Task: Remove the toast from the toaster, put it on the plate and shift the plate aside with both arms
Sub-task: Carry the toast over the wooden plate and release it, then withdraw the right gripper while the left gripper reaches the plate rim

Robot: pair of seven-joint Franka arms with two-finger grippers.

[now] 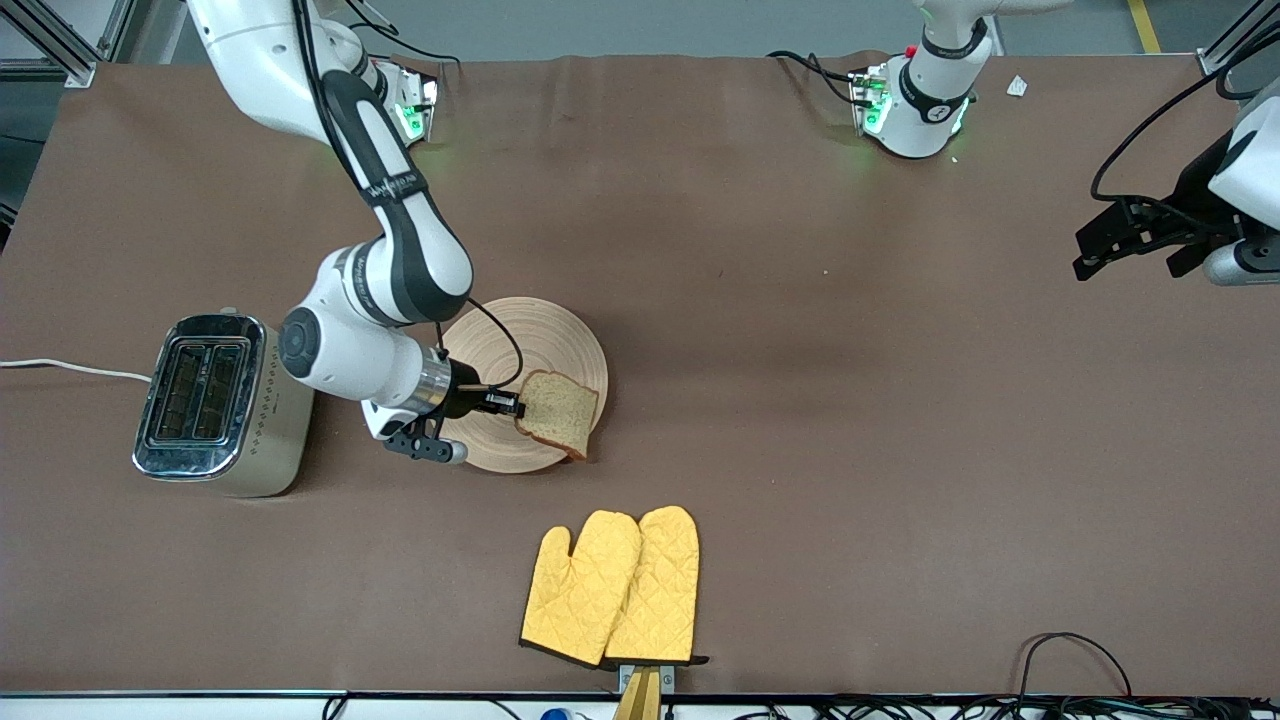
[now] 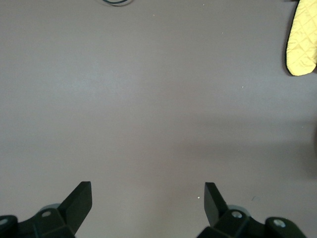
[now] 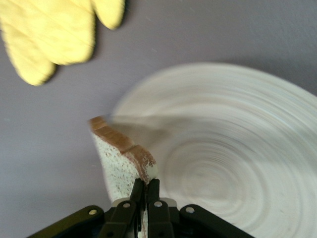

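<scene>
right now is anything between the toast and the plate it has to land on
Nothing visible. The right pincer, shut on the brown speckled toast slice, holds it over the round light wooden plate's bare edge; the yellow quilted mitts lie apart.

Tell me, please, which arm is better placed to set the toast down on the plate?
Right: the right gripper is shut on the toast, over the plate. The left gripper waits open, away at its end of the table.
</scene>
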